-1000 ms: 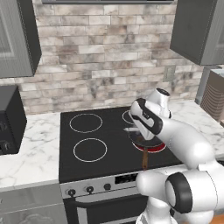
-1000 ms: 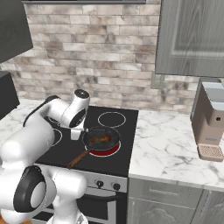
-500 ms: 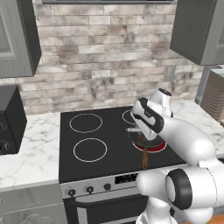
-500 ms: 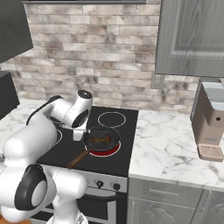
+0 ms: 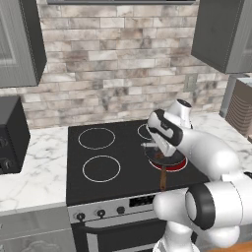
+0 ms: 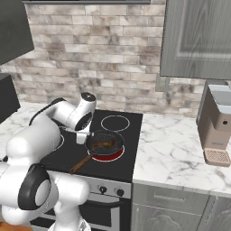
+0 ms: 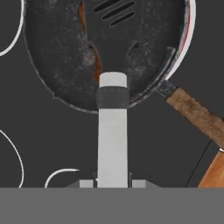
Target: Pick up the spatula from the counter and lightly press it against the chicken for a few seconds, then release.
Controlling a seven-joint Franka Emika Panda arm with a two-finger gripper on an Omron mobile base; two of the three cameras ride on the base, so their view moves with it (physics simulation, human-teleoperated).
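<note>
My gripper [image 7: 113, 183] is shut on the pale grey handle of the spatula [image 7: 112, 131]. The dark slotted blade lies over the chicken [image 7: 96, 70] in the black pan [image 7: 52, 57]; only an orange-brown edge of the meat shows beside the blade. In the right base view the gripper [image 6: 83, 135] sits just left of the pan [image 6: 113, 137], with the spatula [image 6: 92, 134] reaching over the chicken [image 6: 106, 144]. In the left base view the gripper [image 5: 156, 143] hovers over the pan [image 5: 170, 158] on the front right burner.
The pan's wooden handle [image 6: 81, 163] juts toward the front edge of the black stove [image 5: 108, 147]. A coffee machine [image 6: 215, 124] stands on the marble counter [image 6: 171, 153] to the right. A dark microwave [image 5: 10, 135] stands at the left. Wall cabinets hang above.
The hand with the spatula has edged slightly toward the pan, then held nearly still. The pan and the chicken have stayed in place.
</note>
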